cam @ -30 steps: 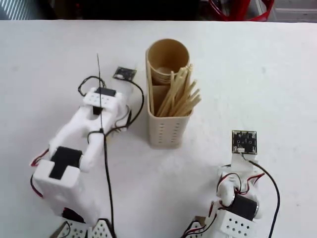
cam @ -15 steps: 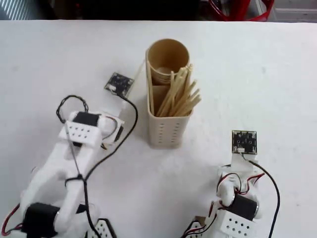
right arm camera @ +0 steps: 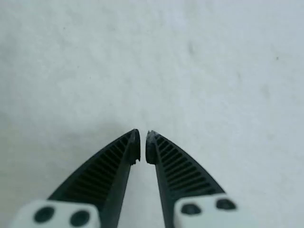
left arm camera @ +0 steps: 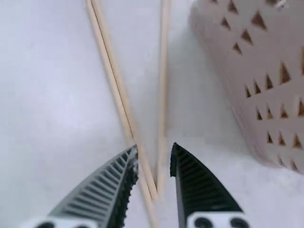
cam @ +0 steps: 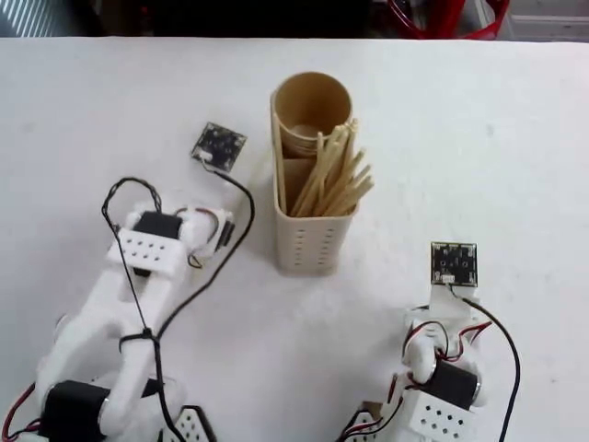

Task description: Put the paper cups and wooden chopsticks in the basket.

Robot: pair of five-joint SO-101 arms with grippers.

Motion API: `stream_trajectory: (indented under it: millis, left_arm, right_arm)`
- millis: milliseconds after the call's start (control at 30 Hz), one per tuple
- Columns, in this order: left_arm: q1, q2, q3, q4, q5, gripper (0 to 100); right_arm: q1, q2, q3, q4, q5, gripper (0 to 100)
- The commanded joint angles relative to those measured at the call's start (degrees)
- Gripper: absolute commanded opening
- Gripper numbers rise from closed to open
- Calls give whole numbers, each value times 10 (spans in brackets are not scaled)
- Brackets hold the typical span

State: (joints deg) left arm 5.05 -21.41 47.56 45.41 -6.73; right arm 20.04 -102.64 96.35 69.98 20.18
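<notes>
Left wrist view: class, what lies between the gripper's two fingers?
Wooden chopsticks lie there on the white table, running through the gap of the open left gripper, beside the basket. The left wrist view shows it.

2 white arms point(cam: 120, 304) carry black motors, looping black cables and black ribbed fingers point(left arm camera: 194, 185).

A white tabletop point(cam: 488, 120) spans the high view. Beyond its far edge runs a dark strip, with a red curved thing point(cam: 446, 20) near 1 far corner and a pale ribbed thing point(cam: 37, 17) at the other.
</notes>
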Motion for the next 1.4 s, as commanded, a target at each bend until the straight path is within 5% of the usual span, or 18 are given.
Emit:
stream_trajectory:
  millis: [0, 233, 600, 733, 1167, 1367]
  left_arm:
    - [12, 8, -12, -73, 5, 130]
    - [31, 201, -119, -65, 5, 130]
    - [31, 360, -287, 80, 9, 108]
    - [31, 366, -292, 103, 9, 17]
    - [9, 225, -291, 160, 24, 23]
    - [-10, 216, -252, 90, 25, 83]
  right_arm:
    - [6, -6, 5, -6, -4, 36]
    - [6, -6, 5, -6, -4, 36]
    - [6, -6, 5, -6, -4, 36]
    - [6, -6, 5, -6, -4, 36]
    - [6, -6, 5, -6, -4, 36]
    - [6, -6, 5, -6, -4, 36]
